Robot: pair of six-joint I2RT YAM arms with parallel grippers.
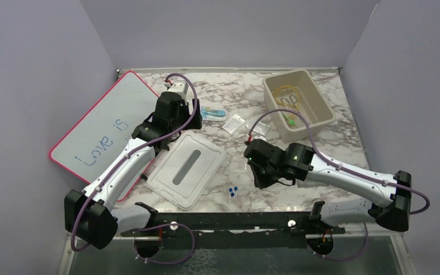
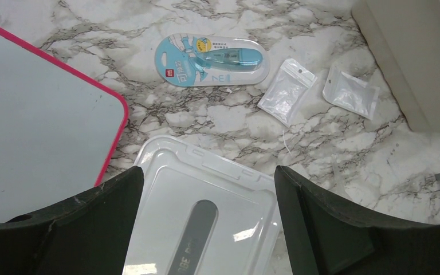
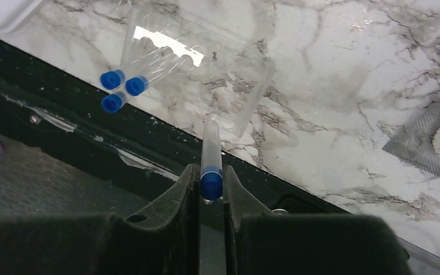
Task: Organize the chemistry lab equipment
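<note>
My right gripper [image 3: 211, 179] is shut on a clear tube with a blue cap [image 3: 211, 150], held above the table's near edge; in the top view this gripper [image 1: 261, 180] is right of three more blue-capped tubes [image 1: 232, 191]. Those tubes [image 3: 127, 80] stand in a clear rack [image 3: 217, 74]. Amber tubing [image 1: 287, 95] and a green piece [image 1: 290, 120] lie in the beige bin [image 1: 321, 103]. Two small clear bags [image 2: 287, 90] [image 2: 350, 91] lie on the marble. My left gripper [image 2: 209, 200] is open and empty above the clear lid [image 2: 206, 189]. I see no forceps.
A pink-edged whiteboard [image 1: 100, 129] lies at the left, under the left arm. A blue correction-tape pack [image 2: 209, 60] lies behind the lid [image 1: 186, 169]. The bin's wall [image 2: 412, 57] stands at the far right. A black rail [image 1: 235, 220] runs along the near table edge.
</note>
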